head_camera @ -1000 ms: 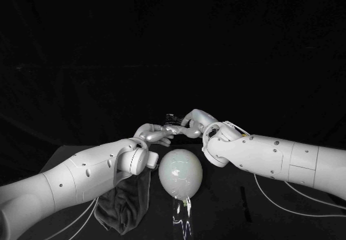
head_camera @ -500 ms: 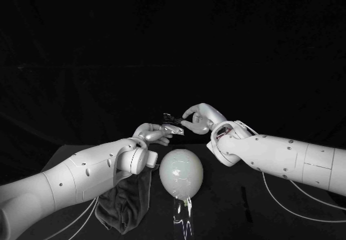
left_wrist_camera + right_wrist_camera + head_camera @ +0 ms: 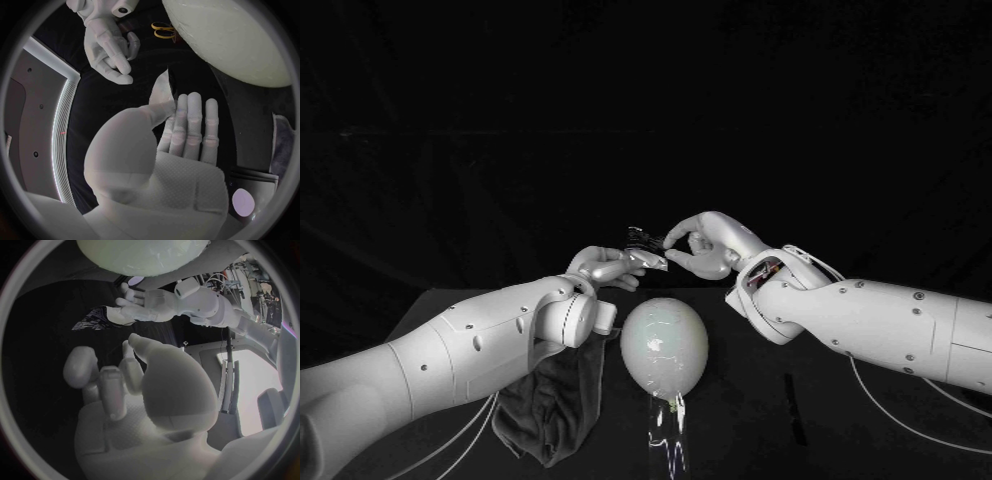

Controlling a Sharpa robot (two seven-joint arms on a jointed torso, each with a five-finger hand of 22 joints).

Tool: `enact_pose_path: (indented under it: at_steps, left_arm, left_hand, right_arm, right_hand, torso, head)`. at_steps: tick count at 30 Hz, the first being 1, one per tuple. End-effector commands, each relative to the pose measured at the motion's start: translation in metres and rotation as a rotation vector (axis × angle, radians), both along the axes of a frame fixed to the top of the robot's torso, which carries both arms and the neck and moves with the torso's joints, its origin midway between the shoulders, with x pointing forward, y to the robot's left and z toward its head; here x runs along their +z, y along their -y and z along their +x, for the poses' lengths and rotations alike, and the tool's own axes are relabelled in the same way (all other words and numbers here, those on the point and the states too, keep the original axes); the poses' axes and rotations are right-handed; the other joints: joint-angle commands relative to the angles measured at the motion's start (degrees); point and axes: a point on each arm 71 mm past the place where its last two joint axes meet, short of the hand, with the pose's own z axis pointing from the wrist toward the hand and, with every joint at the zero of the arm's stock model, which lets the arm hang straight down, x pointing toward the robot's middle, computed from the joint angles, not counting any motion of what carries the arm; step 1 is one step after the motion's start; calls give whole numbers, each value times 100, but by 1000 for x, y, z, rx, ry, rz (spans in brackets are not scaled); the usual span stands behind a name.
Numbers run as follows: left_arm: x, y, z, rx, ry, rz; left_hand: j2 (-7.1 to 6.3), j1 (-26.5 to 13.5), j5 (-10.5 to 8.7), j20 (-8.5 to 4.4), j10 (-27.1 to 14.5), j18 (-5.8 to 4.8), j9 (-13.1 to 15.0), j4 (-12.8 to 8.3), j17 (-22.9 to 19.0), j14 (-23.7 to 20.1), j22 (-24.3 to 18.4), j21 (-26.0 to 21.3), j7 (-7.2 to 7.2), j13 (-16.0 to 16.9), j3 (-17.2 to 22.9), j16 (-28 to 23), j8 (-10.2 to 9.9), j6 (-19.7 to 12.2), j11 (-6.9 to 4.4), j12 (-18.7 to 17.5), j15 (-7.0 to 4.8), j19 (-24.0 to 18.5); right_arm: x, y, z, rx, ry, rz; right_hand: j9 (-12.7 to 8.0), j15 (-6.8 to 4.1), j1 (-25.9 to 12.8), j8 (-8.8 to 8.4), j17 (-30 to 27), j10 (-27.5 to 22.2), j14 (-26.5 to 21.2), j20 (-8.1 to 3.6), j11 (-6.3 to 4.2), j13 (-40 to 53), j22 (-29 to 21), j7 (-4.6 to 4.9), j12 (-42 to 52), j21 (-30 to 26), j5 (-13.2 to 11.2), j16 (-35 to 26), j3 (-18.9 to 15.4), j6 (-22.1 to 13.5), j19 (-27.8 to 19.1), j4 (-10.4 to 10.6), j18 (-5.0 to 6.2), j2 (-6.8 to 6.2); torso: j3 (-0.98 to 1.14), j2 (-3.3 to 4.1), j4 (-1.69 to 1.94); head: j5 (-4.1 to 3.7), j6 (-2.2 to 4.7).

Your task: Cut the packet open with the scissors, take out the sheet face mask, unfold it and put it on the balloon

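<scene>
Silvery, the one packet is pinched between my left hand's thumb and fingers. My right hand hovers just beside it, fingers nearly closed and empty. One balloon lies between my forearms.

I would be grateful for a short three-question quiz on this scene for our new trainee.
1. True or false: the right hand holds the scissors.
2. Which hand holds the packet? A) the left hand B) the right hand C) neither
3. Fill in the missing word: the scissors lie on the dark surface beside the ____.

Key:
1. False. The right hand holds nothing, and the scissors lie loose.
2. A. The packet is pinched between thumb and fingers.
3. balloon
</scene>
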Motion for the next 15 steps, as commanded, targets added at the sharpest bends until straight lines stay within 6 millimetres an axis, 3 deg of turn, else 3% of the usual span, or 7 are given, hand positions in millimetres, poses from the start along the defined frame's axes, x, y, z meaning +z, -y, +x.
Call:
enact_pose_path:
  at_steps: [1, 8, 15]
  left_arm:
    - [2, 2, 0, -5, 3, 1]
    - [1, 3, -1, -13, 1, 1]
    - [2, 4, -2, -24, 0, 1]
  left_hand:
    - [5, -44, 15, 2, 71, 97, 226, -18, 7, 1, 11, 43, 47, 0, 44, 38, 129, 65, -32, 2, -22, -29]
    - [-13, -73, 16, 1, 72, 98, 242, -70, 4, -9, 46, 93, 48, 2, 105, 47, 132, 65, -32, 1, -25, -62]
    - [-19, -109, 15, 3, 67, 95, 254, -105, 1, -19, 78, 139, 51, 3, 159, 54, 130, 60, -28, -3, -23, -93]
  right_arm:
    - [-2, -13, -11, 117, 88, -152]
    - [-13, -23, -10, 70, 83, -252]
    - [-18, -28, -3, -5, 70, -269]
  right_hand:
    - [24, -93, 115, 108, 1491, 335, 606, -64, -82, 902, 513, -95, 525, 643, 18, 117, 31, 228, 415, -99, -152, 100]
    - [-16, -115, 74, 32, 1491, 453, 606, -107, -82, 1036, 630, -93, 721, 801, 13, 117, 98, 177, 514, -112, -187, 216]
    - [-81, -93, -53, -81, 1491, 509, 606, -101, -51, 1108, 678, -55, 823, 853, 25, 117, 129, 92, 542, -66, -199, 241]
  torso:
    - [4, 1, 4]
    - [3, 8, 12]
    - [-1, 14, 11]
  head:
    - [7, 5]
    - [6, 8]
    - [12, -13]
